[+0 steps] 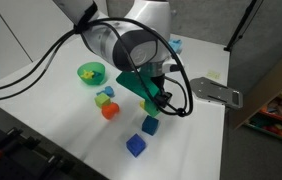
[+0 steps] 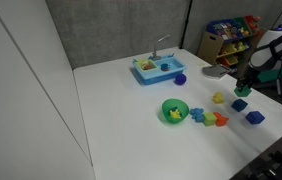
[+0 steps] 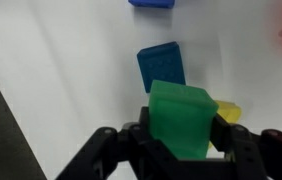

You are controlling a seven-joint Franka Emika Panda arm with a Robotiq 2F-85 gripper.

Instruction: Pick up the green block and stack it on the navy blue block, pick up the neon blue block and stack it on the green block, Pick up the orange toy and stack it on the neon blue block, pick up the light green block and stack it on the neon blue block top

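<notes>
My gripper [image 3: 181, 150] is shut on the green block [image 3: 183, 118], a mid-green cube held above the table. The navy blue block [image 3: 162, 65] lies on the table just beyond it in the wrist view, and also shows in both exterior views [image 1: 151, 126] [image 2: 240, 105], below the gripper [image 1: 163, 98] [image 2: 244, 89]. The neon blue block [image 1: 135, 146] [image 2: 255, 118] [image 3: 151, 3] sits apart, nearer the table edge. The orange toy [image 1: 109, 111] [image 2: 220, 120] and the light green block [image 1: 101, 100] [image 2: 209, 118] lie in a cluster by the green bowl.
A green bowl [image 1: 91, 72] [image 2: 174, 111] holds a yellow toy. A light-blue toy [image 1: 109, 91] lies in the cluster. A yellow piece [image 3: 228, 112] [image 2: 218, 98] lies close to the navy block. A blue toy sink [image 2: 153, 68], purple cup [image 2: 180, 79] and grey metal plate [image 1: 211, 93] stand further off.
</notes>
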